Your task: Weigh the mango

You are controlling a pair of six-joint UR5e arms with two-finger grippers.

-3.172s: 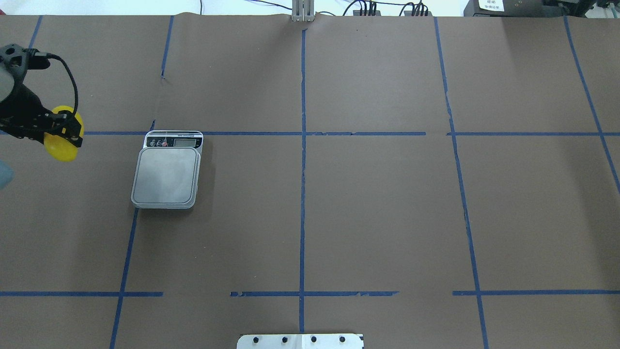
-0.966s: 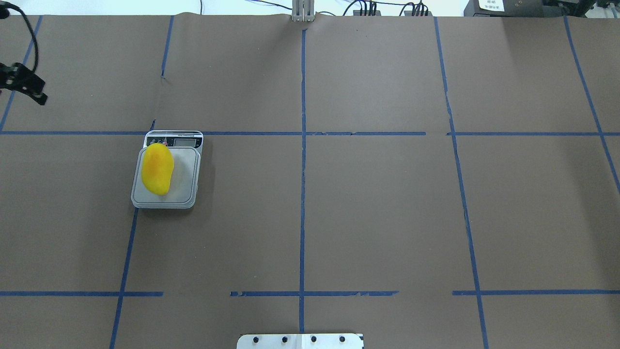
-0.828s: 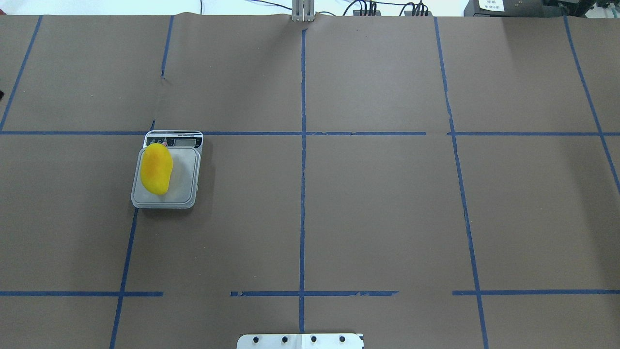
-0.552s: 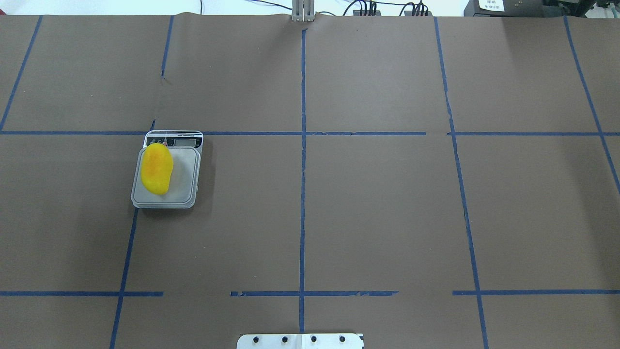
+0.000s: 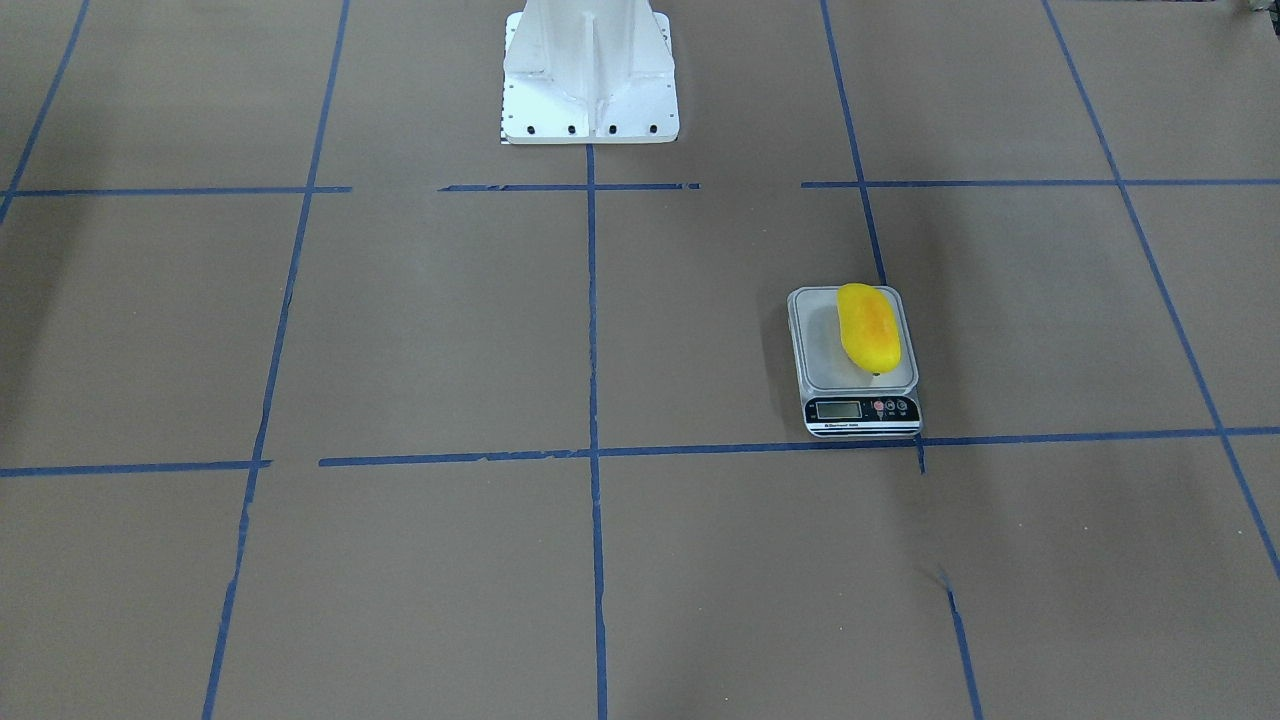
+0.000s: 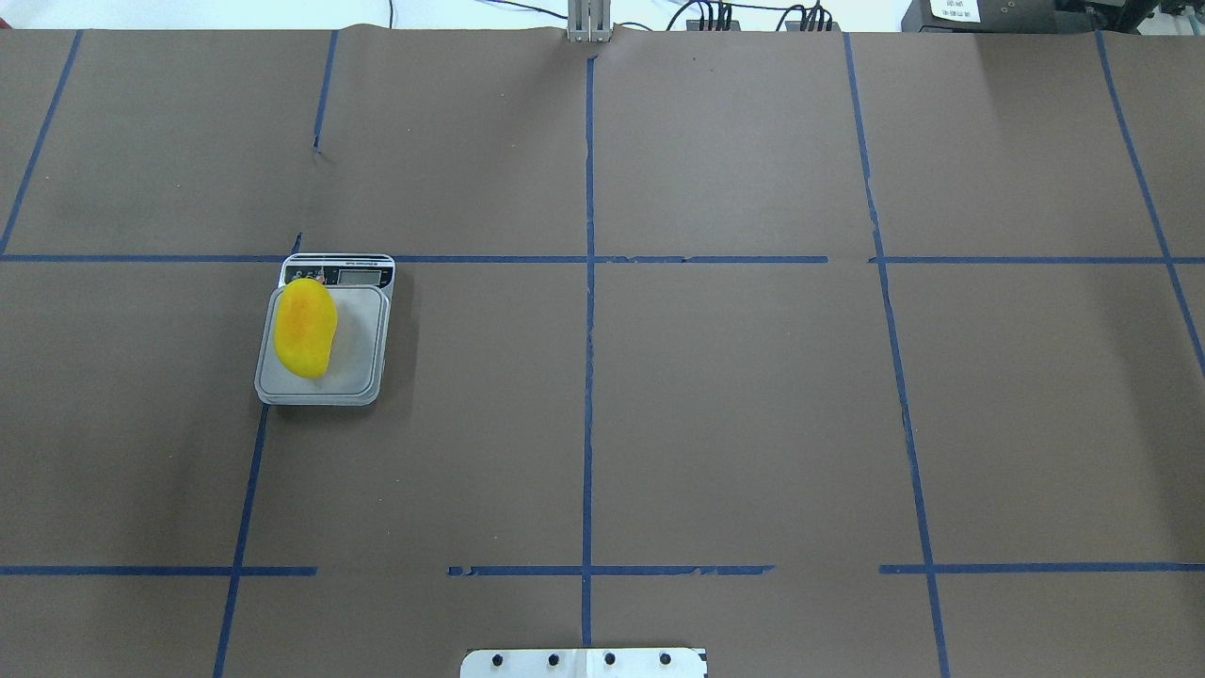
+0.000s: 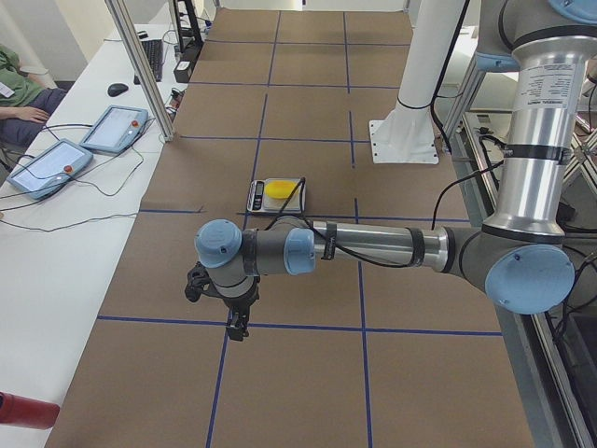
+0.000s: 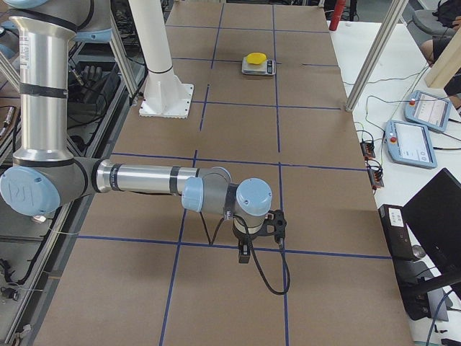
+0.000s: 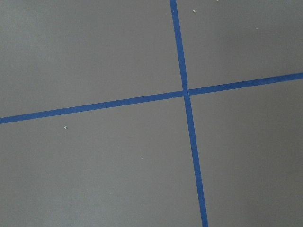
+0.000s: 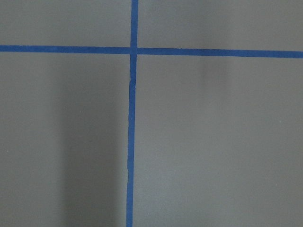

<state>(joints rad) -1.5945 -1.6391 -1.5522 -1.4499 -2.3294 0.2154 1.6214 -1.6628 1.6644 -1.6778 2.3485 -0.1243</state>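
Across the brown table (image 6: 753, 395), the mango (image 6: 304, 328) is lying free on the scale (image 6: 362, 372) at left so its weight registers — the left pincer (image 7: 234, 327) and right pincer (image 8: 243, 254) are hanging well away; clenched or released, I cannot tell.

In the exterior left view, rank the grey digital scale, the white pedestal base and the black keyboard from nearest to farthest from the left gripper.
1. Grey digital scale, carrying the yellow mango: just up the table from the left gripper.
2. White pedestal base: farther along, toward the view's right.
3. Black keyboard: farthest, on the white side desk.
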